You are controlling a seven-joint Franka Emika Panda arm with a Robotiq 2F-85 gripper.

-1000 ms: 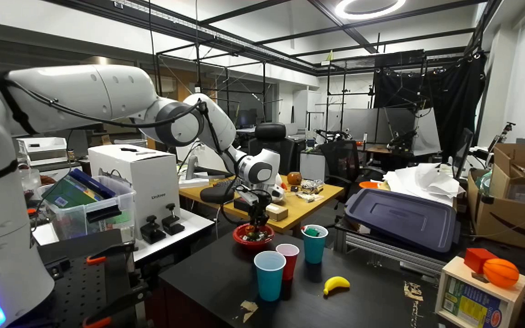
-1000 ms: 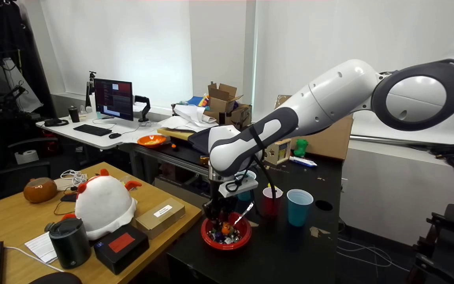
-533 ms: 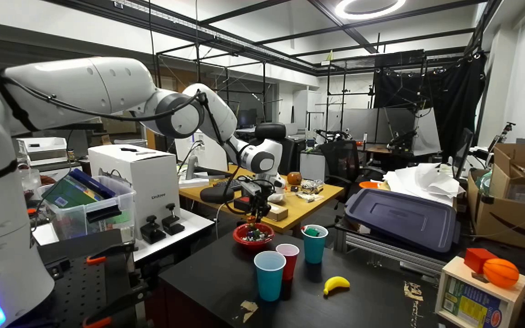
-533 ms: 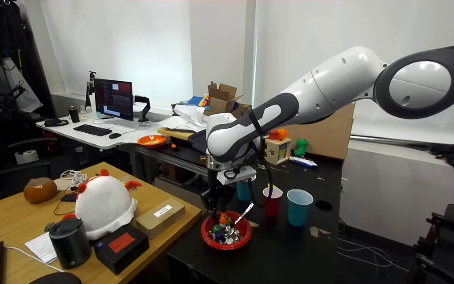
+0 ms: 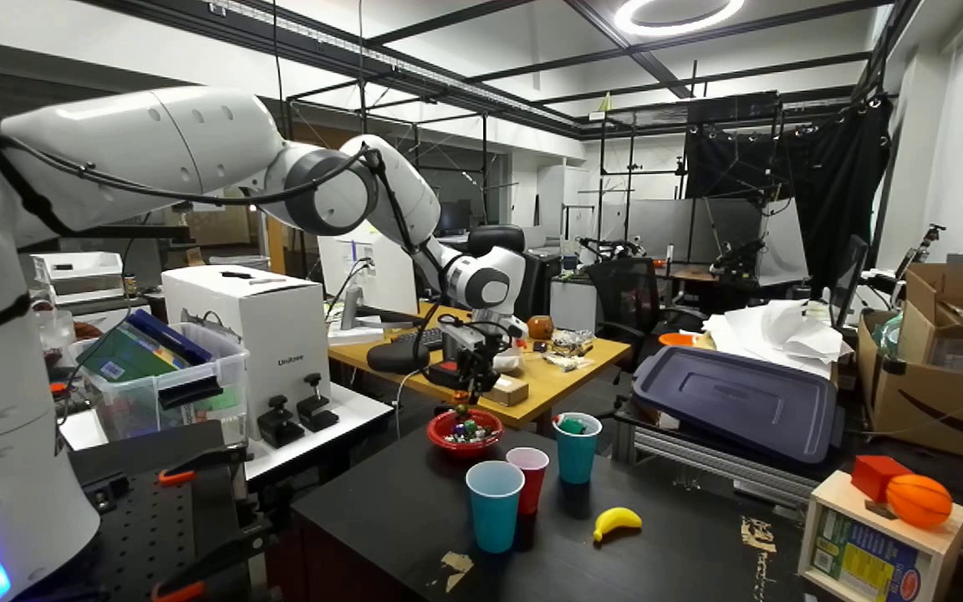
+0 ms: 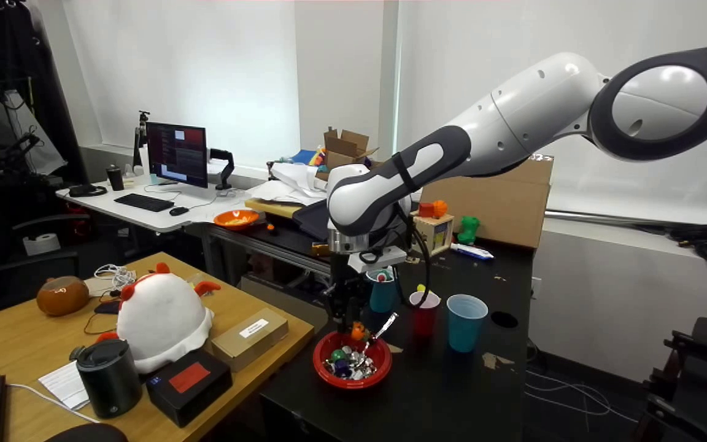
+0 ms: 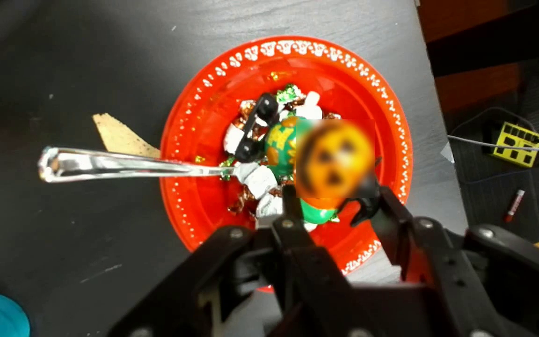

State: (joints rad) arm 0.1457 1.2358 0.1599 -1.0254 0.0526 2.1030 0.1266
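Wrist view, right of centre: my claw pinches the orange pumpkin-faced toy, and I see it above the red bowl of wrapped candies. A silver handle juts toward frame left over the desk.

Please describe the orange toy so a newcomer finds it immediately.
On the black table, find the red bowl. Above it, the pincer holds the orange toy. Its dark facial markings distinguish it from the patterned green ball inside the bowl.
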